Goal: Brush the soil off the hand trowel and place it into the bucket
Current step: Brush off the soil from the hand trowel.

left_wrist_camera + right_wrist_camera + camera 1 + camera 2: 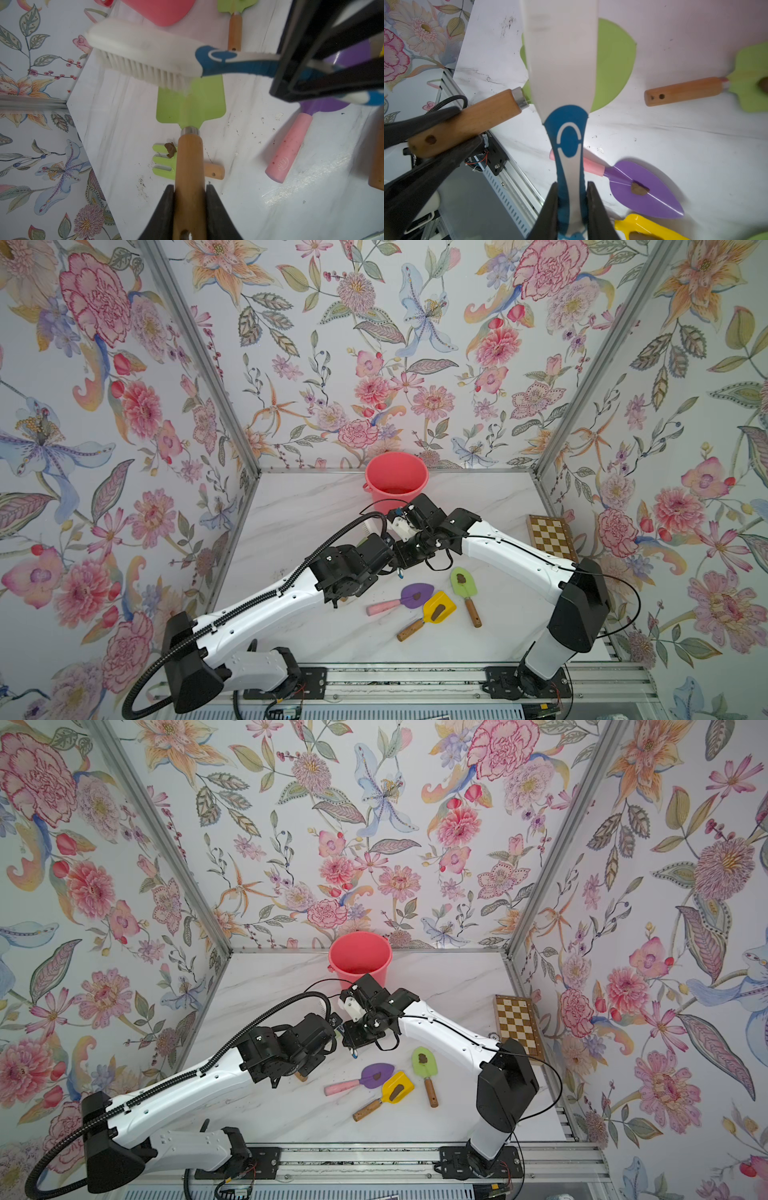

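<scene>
My left gripper (190,187) is shut on the wooden handle (189,158) of a light green hand trowel (191,99), held above the table. Its blade shows no soil in the left wrist view. My right gripper (572,184) is shut on the blue handle of a white brush (562,52), whose bristles (145,68) rest across the blade's far end. The coral-pink bucket (396,479) stands upright just beyond both wrists. A brown soil lump (170,148) lies on a green hand fork (164,162) on the table below. In both top views the arms hide the jaws.
On the table near the front lie a purple trowel (415,595) with a pink handle, a yellow trowel (438,608) and a second green trowel (463,583), each with a soil lump. A chessboard (550,537) sits at the right wall. Dark crumbs dot the marble.
</scene>
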Robot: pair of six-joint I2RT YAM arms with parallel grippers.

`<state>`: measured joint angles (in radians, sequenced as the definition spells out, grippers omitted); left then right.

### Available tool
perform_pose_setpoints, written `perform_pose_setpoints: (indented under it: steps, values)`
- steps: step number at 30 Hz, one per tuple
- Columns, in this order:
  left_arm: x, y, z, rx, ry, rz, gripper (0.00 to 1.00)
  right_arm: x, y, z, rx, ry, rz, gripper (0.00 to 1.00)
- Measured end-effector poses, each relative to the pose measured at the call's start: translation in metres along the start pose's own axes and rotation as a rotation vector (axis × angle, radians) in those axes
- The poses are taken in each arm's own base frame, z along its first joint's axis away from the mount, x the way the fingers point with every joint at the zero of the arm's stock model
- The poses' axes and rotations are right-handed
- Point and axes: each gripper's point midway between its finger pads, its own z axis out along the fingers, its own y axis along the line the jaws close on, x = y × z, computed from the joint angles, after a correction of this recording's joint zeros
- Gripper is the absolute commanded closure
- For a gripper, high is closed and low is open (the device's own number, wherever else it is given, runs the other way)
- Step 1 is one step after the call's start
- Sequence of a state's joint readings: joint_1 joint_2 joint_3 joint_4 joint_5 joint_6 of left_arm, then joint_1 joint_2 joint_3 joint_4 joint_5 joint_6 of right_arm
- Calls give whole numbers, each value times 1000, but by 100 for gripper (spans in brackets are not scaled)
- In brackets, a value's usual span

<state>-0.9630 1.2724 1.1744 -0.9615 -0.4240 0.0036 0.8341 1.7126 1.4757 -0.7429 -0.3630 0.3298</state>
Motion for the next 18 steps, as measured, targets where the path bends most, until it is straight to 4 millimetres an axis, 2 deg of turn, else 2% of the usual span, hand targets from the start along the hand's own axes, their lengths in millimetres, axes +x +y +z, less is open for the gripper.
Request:
perform_pose_setpoints:
  steps: [6,9,11,15,18]
  values:
    - [-5,3,-3,-11,-18,-10,91,8,-2,13,-21,37,17,100]
    - [-7,4,-4,-11,-22,-12,91,5,-11,21,-12,42,31,100]
    - [-7,4,-4,-11,-21,-12,91,3,-25,30,9,52,56,100]
    - [-7,7,-6,-26,-21,-10,91,0,-77,45,102,74,145,100]
    - [-9,10,-8,-36,-30,-14,91,-2,-102,42,151,66,189,100]
